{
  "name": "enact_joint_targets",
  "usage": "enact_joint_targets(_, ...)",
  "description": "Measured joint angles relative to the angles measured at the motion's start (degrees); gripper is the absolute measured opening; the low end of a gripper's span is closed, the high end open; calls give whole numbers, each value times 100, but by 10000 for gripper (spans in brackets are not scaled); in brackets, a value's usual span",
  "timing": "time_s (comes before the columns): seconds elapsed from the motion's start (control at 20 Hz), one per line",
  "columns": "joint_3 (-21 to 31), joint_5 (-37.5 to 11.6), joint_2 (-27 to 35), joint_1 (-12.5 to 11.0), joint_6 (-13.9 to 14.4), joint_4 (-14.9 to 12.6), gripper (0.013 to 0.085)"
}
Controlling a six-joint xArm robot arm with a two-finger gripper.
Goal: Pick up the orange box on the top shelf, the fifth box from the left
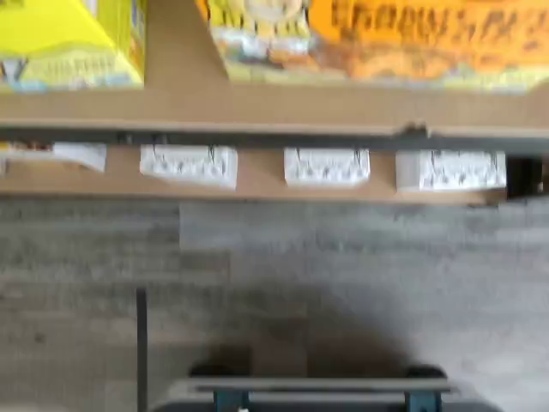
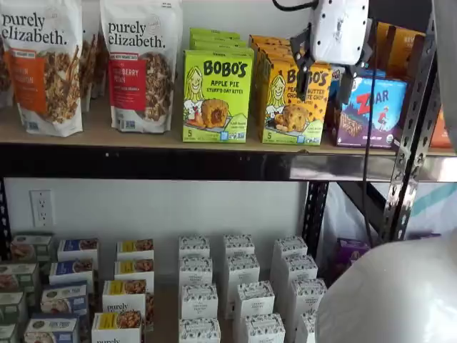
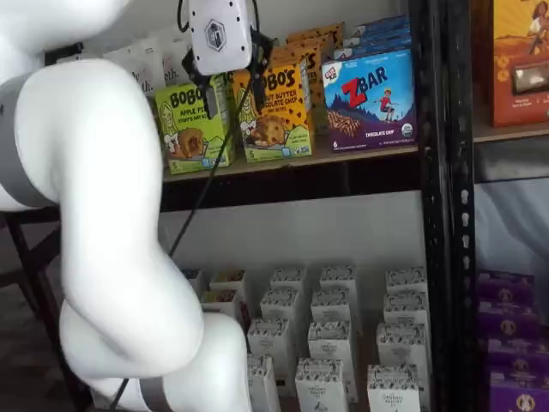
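The orange box [image 2: 285, 107] stands upright on the top shelf [image 2: 143, 139], with more of the same cartons behind it. It also shows in a shelf view [image 3: 276, 112] and blurred in the wrist view [image 1: 412, 39]. My gripper [image 2: 325, 84] hangs in front of the box's upper right part, short of the shelf. Its two black fingers show a plain gap and hold nothing. In a shelf view the gripper [image 3: 230, 99] sits between the lime-green carton and the orange box. The shelf board [image 1: 257, 107] runs across the wrist view.
A lime-green Bobo's Apple Pie carton [image 2: 216, 96] stands left of the orange box and a blue ZBar carton [image 2: 368, 111] right of it. Granola bags [image 2: 139, 64] stand further left. A black upright [image 2: 410, 136] rises at the right. Several white cartons [image 2: 239, 286] fill the lower shelf.
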Motion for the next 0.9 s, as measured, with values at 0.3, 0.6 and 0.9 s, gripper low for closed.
enact_joint_targets(0.3, -67, -584, 193, -125, -111, 171, 850)
enact_joint_targets(0.6, 164, -1606, 149, 59, 26, -136, 850)
enact_joint_targets(0.9, 270, -2249, 156, 118, 70, -74, 850)
